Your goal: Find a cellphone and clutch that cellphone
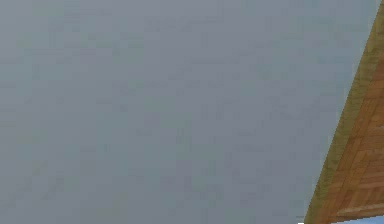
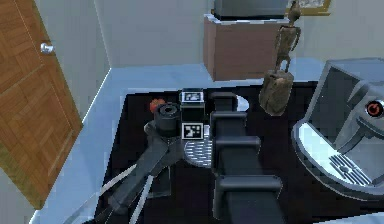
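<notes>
Wall [image 1: 150, 110], plain grey, stands close ahead in the forward view, and a strip of wooden door [image 1: 355, 150] runs up that view's right edge. In the arm side view the wooden door [image 2: 35, 110] stands at the left with a round metal knob [image 2: 46, 47], and pale floor [image 2: 150, 78] lies between it and a black table [image 2: 290, 195]. The arm [image 2: 240, 160] rises over this table as a dark square bar, ending at two white squares [image 2: 191, 112] with black marks. Left of them sits the dark body of the gripper [image 2: 140, 180], its thin fingers slanting down toward the view's lower left over the table's edge. I cannot tell whether the claw holds anything or how it stands. A small red thing [image 2: 155, 103] lies on the table just beyond the gripper's body; it is too small to name. Whether any of the shapes on the table is the cellphone cannot be told. Toward the right a grey coffee machine [image 2: 345, 120] stands on the table, and beside it a tall wooden statue [image 2: 280, 75]. Beyond them, against the far wall, stands a brown cabinet [image 2: 240, 45]
</notes>
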Motion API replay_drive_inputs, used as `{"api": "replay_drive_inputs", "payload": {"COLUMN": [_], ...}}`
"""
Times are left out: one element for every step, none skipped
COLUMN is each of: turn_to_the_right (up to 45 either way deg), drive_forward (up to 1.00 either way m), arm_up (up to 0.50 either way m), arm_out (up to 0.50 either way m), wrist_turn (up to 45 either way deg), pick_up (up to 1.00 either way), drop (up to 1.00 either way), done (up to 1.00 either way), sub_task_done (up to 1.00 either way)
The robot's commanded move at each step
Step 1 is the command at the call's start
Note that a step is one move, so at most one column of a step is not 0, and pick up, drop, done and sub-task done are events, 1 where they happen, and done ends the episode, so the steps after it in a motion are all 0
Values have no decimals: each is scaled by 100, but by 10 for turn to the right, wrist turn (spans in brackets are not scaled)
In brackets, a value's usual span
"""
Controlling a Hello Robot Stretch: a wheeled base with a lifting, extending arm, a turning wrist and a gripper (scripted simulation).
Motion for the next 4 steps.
{"api": "replay_drive_inputs", "payload": {"turn_to_the_right": [0,0,0,0], "drive_forward": [0,0,0,0], "arm_up": [0,0,0,-30], "arm_out": [0,0,0,0], "wrist_turn": [450,450,150,0], "pick_up": [0,0,0,0], "drop": [0,0,0,0], "done": [0,0,0,0], "sub_task_done": [0,0,0,0]}}
